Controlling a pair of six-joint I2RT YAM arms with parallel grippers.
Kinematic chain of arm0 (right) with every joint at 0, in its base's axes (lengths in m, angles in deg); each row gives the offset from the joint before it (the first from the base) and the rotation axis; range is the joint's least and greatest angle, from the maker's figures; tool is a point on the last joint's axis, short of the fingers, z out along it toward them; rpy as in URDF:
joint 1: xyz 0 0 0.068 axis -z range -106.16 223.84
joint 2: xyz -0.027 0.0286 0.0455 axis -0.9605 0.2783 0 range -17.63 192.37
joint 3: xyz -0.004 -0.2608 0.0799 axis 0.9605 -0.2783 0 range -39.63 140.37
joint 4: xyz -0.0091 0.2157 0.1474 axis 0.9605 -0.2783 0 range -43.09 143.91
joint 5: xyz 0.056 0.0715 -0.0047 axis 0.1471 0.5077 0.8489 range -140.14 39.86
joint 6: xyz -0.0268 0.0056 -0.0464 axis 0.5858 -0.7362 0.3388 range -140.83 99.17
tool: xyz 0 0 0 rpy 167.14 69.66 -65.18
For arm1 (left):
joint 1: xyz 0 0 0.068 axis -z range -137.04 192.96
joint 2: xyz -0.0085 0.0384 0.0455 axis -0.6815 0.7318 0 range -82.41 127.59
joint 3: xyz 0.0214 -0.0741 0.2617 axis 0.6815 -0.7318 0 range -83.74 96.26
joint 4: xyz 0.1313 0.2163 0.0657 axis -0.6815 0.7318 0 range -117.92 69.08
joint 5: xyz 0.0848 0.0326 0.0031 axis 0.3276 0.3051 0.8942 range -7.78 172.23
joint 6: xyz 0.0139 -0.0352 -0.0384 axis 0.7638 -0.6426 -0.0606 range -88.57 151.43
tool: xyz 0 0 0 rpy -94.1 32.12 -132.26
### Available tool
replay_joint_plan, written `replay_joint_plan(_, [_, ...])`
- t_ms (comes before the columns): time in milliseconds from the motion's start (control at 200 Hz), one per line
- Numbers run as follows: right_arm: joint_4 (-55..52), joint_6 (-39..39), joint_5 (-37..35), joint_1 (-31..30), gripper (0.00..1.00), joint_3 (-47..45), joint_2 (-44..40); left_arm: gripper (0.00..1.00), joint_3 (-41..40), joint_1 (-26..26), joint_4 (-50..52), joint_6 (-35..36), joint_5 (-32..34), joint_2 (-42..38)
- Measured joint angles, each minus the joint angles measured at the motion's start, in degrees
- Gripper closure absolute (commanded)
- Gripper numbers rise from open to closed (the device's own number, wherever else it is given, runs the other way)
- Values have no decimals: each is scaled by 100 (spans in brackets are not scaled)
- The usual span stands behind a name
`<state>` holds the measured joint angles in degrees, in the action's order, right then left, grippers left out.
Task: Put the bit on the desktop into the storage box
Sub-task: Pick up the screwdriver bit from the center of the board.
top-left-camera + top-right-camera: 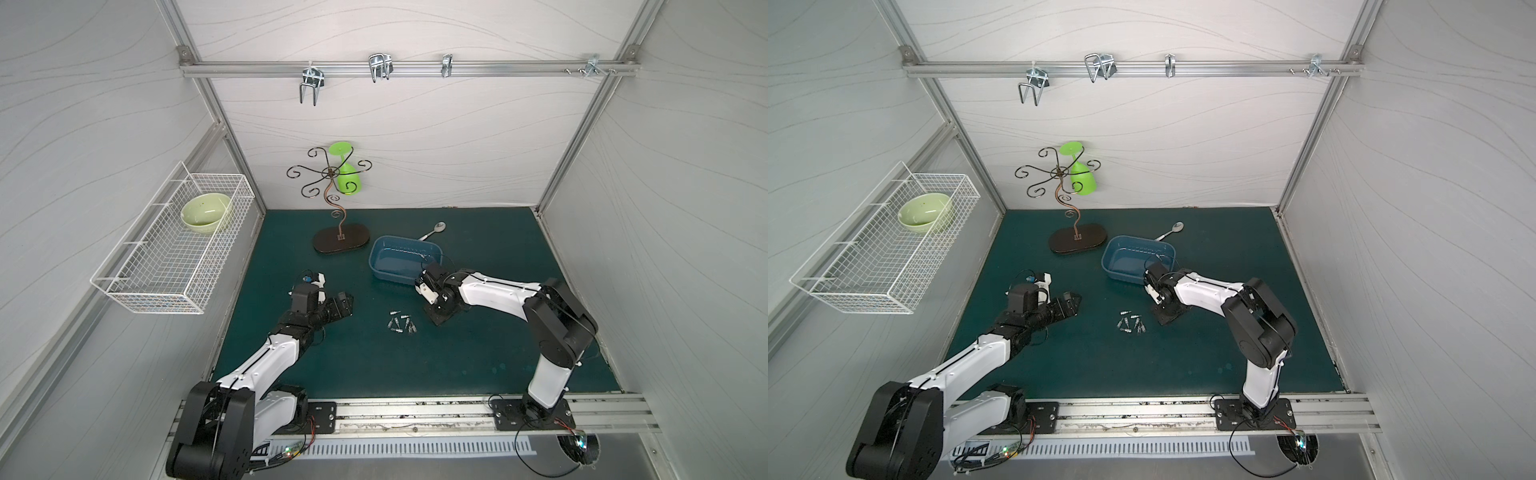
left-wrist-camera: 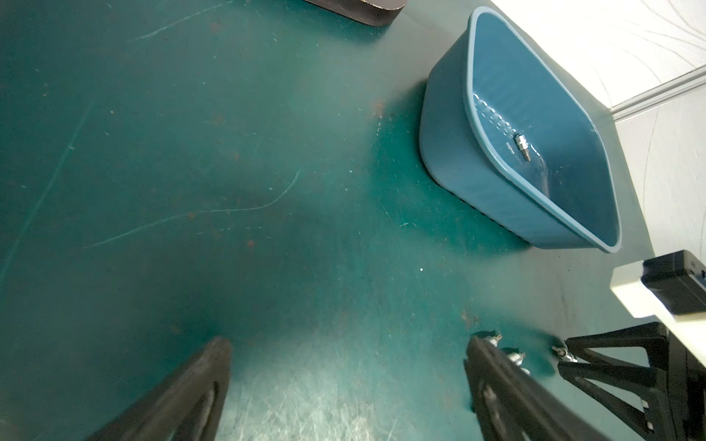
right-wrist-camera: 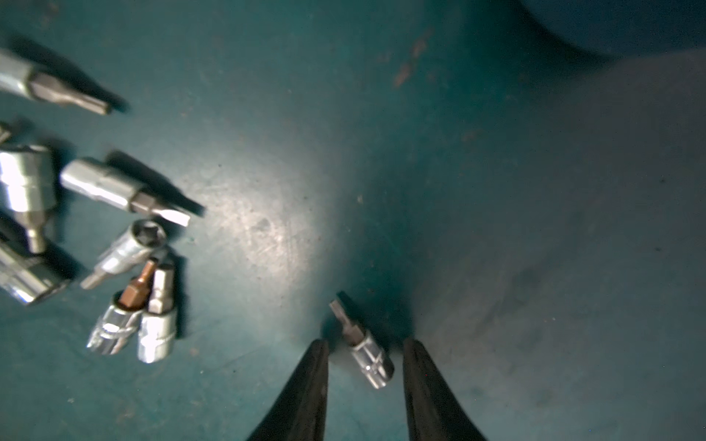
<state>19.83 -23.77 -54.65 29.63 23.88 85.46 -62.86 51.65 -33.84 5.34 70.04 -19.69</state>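
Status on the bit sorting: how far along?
Done: one bit lies in the storage box. In hand: the right gripper straddles a single bit on the desktop, jaws apart, not yet clamped. Left to do: grip and carry that one, then the cluster of loose bits beside it. The left gripper hangs open, empty.

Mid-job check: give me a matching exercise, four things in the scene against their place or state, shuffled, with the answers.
Things:
1. left pincer
2. right pincer
3. storage box
4. green bowl

Places or states:
A. sits in the white wire basket
B. holds a single bit inside
C. jaws wide apart, nothing between them, above the desktop
D. jaws either side of a lone bit on the desktop, not yet touching it

Pairs: 1-C, 2-D, 3-B, 4-A
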Motion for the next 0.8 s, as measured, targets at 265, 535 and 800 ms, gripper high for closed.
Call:
replay_joint_plan(265, [-4,2,-90,-22,74,33,37,1,0,0,0,0,0,15])
replay_joint_plan(535, [-20,33,-114,-59,86,76,70,1,0,0,0,0,0,28])
replay_joint_plan(800, [-50,42,-146,-90,91,94,70,1,0,0,0,0,0,28])
